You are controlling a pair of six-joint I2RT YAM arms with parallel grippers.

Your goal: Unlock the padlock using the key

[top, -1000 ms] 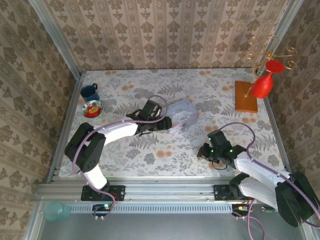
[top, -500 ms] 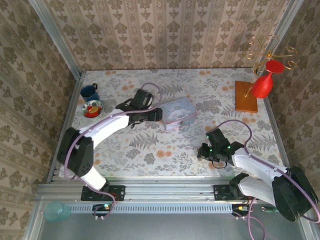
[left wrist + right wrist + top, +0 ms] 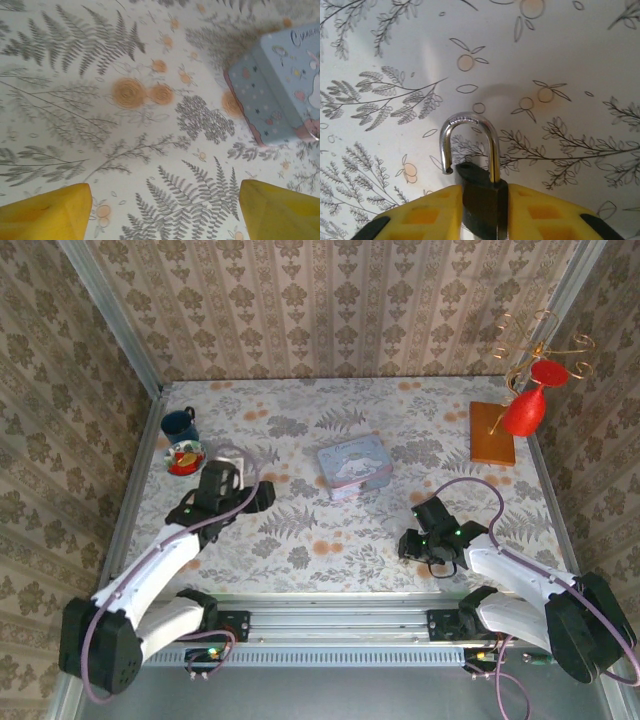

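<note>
Right tool (image 3: pixel 483 194) clamps the padlock (image 3: pixel 477 177) body by the near edge of the surface (image 3: pixel 300 540), right of centre. This leaves the shackle (image 3: pixel 468 120) free, and one leg sits out of the body, so it is likely unlocked. Left tool (image 3: pixel 165 200) hangs wide open and empty toward the left edge.

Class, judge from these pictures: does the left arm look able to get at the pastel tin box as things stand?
Probably yes. The left hand is open and faces the tin box, with just patterned tablecloth between them; nothing seems to stand in its path.
</note>
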